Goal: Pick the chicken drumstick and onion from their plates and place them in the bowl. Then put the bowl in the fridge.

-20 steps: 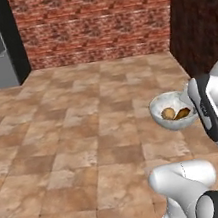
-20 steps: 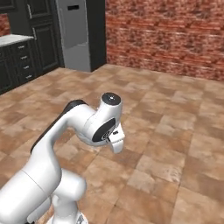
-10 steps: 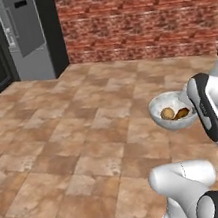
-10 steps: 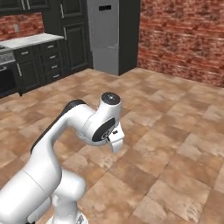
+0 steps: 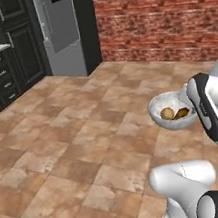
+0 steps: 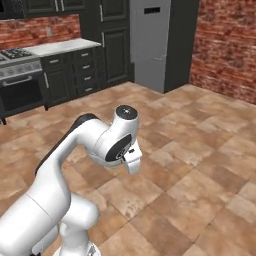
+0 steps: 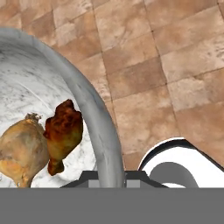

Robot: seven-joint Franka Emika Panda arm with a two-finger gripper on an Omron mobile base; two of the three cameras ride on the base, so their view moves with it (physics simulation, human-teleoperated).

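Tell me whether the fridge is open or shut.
Open: the fridge shows its flat grey door swung open, with a strip of the interior visible in the left base view.

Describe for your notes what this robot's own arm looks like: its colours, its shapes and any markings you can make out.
The arm is built of thick, rounded, glossy white segments. A dark band curves along one link, and the round joint housing carries a dark cap on top and a dark disc on its side. A small white block with a tiny dark mark hangs beside that disc. No cables or lettering are visible.
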